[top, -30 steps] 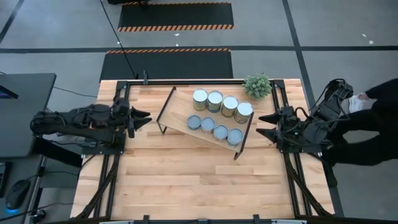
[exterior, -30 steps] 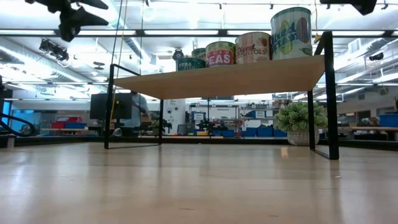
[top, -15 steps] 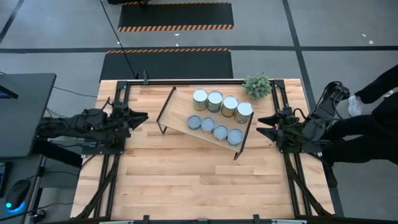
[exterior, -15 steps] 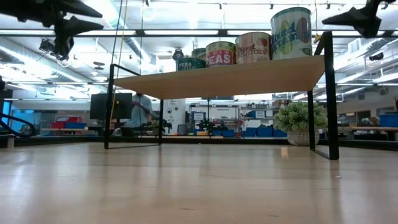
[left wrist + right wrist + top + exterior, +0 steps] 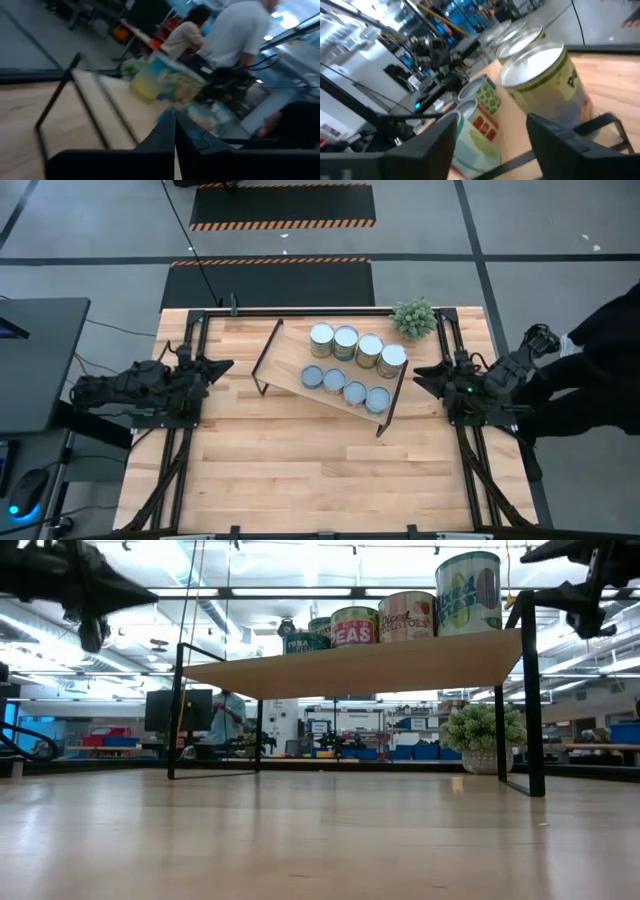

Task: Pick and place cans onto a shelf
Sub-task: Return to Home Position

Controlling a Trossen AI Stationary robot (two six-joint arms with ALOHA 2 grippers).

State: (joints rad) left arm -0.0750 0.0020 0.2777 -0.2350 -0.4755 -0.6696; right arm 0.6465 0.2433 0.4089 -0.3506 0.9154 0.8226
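Cans (image 5: 345, 337), eight small short metal cylinders, all stand upright on the large light-wood rectangular shelf (image 5: 285, 355) with thin black wire legs. The shelf sits askew on the pale plank tabletop (image 5: 300, 465), toward 12 o'clock from its middle. Four cans with shiny silver tops form the row on the shelf's 12 o'clock side. Four with pale blue-grey tops (image 5: 355, 391) form a second row just beside them on the 6 o'clock side. Both rows crowd the shelf's 3 o'clock end, leaving its 9 o'clock end bare. A small green potted plant (image 5: 414, 317) stands on the tabletop at 1 o'clock from the shelf, near its corner.

At 9 o'clock, well apart from the shelf, the dark left gripper (image 5: 226, 364) hangs over the table edge, its fingers pressed together with nothing between them. At 3 o'clock, the dark right gripper (image 5: 420, 374) points at the shelf end, its fingers spread wide and empty. A person in dark clothing (image 5: 605, 350) stands beyond the right arm.
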